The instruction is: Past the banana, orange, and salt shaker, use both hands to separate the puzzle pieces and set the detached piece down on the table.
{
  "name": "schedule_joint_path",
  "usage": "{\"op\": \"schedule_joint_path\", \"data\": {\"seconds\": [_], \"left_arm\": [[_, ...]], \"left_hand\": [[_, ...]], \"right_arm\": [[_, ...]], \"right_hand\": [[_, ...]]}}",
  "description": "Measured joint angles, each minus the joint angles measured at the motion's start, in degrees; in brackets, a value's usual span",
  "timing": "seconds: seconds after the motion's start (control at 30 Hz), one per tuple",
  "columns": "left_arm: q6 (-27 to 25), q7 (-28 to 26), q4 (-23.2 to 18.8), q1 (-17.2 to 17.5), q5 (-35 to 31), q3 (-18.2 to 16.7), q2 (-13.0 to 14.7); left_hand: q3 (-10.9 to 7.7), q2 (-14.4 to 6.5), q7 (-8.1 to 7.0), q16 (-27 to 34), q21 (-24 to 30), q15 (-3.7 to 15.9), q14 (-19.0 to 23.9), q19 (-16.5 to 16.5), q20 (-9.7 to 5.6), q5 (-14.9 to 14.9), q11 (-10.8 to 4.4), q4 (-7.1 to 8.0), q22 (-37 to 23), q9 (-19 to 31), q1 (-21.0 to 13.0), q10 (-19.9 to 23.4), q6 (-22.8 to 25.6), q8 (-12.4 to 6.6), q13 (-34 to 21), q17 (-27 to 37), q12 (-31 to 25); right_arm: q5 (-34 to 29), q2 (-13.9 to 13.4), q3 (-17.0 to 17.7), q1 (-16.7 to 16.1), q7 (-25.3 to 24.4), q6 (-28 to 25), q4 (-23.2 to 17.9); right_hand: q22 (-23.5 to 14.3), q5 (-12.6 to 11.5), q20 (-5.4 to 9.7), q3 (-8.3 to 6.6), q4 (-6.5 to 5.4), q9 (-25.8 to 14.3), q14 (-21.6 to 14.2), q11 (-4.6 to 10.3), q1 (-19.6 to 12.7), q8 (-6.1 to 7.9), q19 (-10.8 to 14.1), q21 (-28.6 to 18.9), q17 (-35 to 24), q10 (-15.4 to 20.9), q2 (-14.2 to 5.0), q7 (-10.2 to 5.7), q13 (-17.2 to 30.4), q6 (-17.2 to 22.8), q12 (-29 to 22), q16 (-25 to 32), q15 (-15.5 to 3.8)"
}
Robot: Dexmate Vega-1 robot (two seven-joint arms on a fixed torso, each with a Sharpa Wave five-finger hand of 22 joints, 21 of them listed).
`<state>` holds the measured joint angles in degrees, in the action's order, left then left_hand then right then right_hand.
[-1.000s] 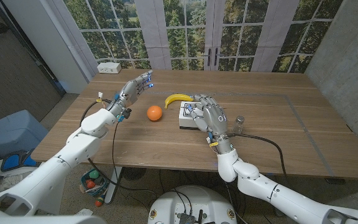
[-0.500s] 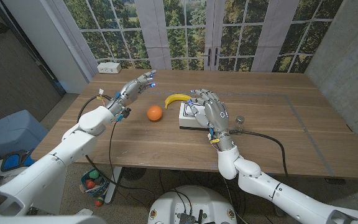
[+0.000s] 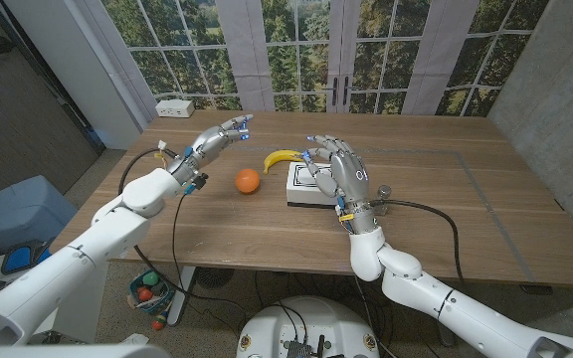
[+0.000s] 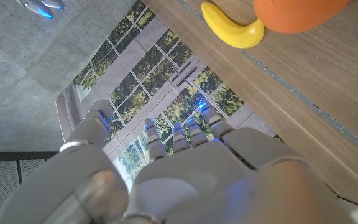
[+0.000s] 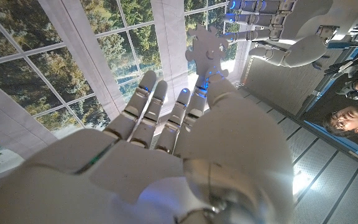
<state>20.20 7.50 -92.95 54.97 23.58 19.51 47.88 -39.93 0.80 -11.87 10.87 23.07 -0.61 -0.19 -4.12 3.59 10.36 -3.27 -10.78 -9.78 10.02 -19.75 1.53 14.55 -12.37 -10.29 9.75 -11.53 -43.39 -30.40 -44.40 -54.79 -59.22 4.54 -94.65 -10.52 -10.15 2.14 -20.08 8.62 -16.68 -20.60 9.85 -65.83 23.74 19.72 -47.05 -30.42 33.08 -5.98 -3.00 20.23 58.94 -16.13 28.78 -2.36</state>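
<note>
No readable text, labels, brands or numbers anywhere except on the right hand. The white puzzle base (image 3: pixel 304 186) carries a black rectangular outline on its top face. The right hand (image 3: pixel 340 177) has a dark "01" on its back. The white box (image 3: pixel 175 107) at the table's far left corner shows no legible print.

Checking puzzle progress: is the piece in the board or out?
Out. In the right wrist view the right robot hand pinches the white puzzle piece at its fingertips, raised against the windows, off the board.
</note>
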Motion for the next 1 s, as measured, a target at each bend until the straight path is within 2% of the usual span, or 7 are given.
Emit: {"op": "schedule_joint_path", "data": {"seconds": [0.13,0.3,0.47,0.53,0.77,0.87,1.0], "left_arm": [[-0.6,-0.3,-0.8,0.1,-1.2,-0.1,0.7],[-1.6,-0.7,-2.5,0.2,-2.8,-0.2,1.9],[-2.4,-0.8,-3.3,0.2,-4.2,-0.2,2.6],[-2.5,-1.1,-4.2,0.3,-4.7,-0.2,3.3],[-3.9,-3.3,-6.6,1.2,-8.0,-0.6,4.5],[-3.8,-4.6,-7.0,1.5,-9.3,-0.7,4.6],[-2.4,-5.9,-7.6,2.3,-10.7,-1.0,4.3]], "left_hand": [[-0.20,0.2,-0.30,0.0,-0.2,-0.46,0.0,-0.4,0.41,0.0,0.09,-0.19,0.0,0.0,-1.2,0.5,1.1,-0.41,0.0,0.0,0.0],[-0.81,0.1,-0.41,-0.3,-0.8,-1.04,-0.2,-0.9,0.51,0.0,0.00,-0.31,0.0,0.0,-4.6,0.6,2.3,-0.44,0.0,0.0,0.0],[-1.35,0.1,-0.33,-0.3,-1.5,-1.04,-0.2,-2.0,0.04,0.0,-0.02,-0.37,0.0,0.3,-7.7,0.6,3.2,-0.44,0.0,0.0,0.0],[-1.68,0.3,-0.42,-0.3,-1.7,-1.04,-0.2,-2.4,-0.32,0.0,-0.54,-0.37,0.0,0.3,-8.8,0.7,3.9,-0.44,0.0,0.0,0.0],[-1.98,1.0,-0.61,-0.3,-1.9,-1.30,0.1,-4.3,-0.16,0.0,-0.68,-0.53,0.0,0.3,-11.7,0.9,4.1,-0.44,0.0,0.0,0.0],[-2.23,1.7,-0.48,-0.3,-2.5,-0.92,1.3,-5.6,-0.65,0.0,-1.99,-0.30,0.0,0.4,-14.6,1.5,6.4,-0.95,0.0,-0.2,0.0],[-2.23,3.9,-0.48,-0.3,-3.0,-0.04,3.3,-7.9,-1.03,-0.2,-3.34,-0.30,0.0,0.5,-18.4,3.1,9.7,-1.67,0.0,-0.2,-0.3]], "right_arm": [[0.5,0.2,0.6,0.0,0.5,0.4,-0.3],[1.5,0.5,1.1,-0.1,1.3,1.3,-0.7],[1.8,0.8,1.5,-0.1,1.8,1.9,-1.2],[2.0,1.0,1.6,-0.1,2.3,2.6,-1.4],[2.7,1.5,1.9,0.0,3.6,3.5,-2.0],[3.0,1.9,2.1,0.0,4.0,3.6,-2.3],[4.1,2.4,2.4,0.0,5.3,4.2,-2.8]], "right_hand": [[0.0,0.0,0.23,0.00,0.00,0.0,0.0,0.29,0.0,0.00,0.2,0.0,0.0,0.3,0.00,0.00,0.0,0.0,0.0,0.0,0.00],[0.0,0.0,0.23,0.00,0.00,0.0,0.0,0.29,0.0,0.21,0.2,-0.2,0.0,0.3,0.00,0.01,0.0,0.0,0.0,0.0,0.00],[0.0,0.0,0.22,0.01,0.01,-0.2,-0.2,0.27,0.0,0.21,0.2,-0.2,0.0,0.3,0.01,0.23,0.0,0.2,0.0,-0.4,-0.22],[0.0,0.0,0.22,0.15,0.15,-0.2,-0.3,0.19,0.0,0.21,0.2,-0.4,0.0,0.8,0.01,0.23,0.0,0.2,0.0,-0.4,-0.31],[0.0,0.0,0.22,0.31,0.31,0.0,-0.6,-0.02,0.0,0.65,0.2,-0.5,0.2,1.2,0.01,1.16,0.0,1.1,0.0,-0.7,0.00],[0.0,0.0,0.22,0.31,0.31,0.1,-0.6,-0.02,0.0,0.65,0.2,-0.6,0.2,1.2,0.01,1.26,0.0,1.2,0.0,-0.7,0.00],[0.0,0.0,0.22,0.31,0.31,0.1,-0.6,-0.02,0.0,0.65,0.2,-0.6,0.2,1.2,0.01,1.27,-0.3,1.2,0.0,-0.7,0.01]]}}
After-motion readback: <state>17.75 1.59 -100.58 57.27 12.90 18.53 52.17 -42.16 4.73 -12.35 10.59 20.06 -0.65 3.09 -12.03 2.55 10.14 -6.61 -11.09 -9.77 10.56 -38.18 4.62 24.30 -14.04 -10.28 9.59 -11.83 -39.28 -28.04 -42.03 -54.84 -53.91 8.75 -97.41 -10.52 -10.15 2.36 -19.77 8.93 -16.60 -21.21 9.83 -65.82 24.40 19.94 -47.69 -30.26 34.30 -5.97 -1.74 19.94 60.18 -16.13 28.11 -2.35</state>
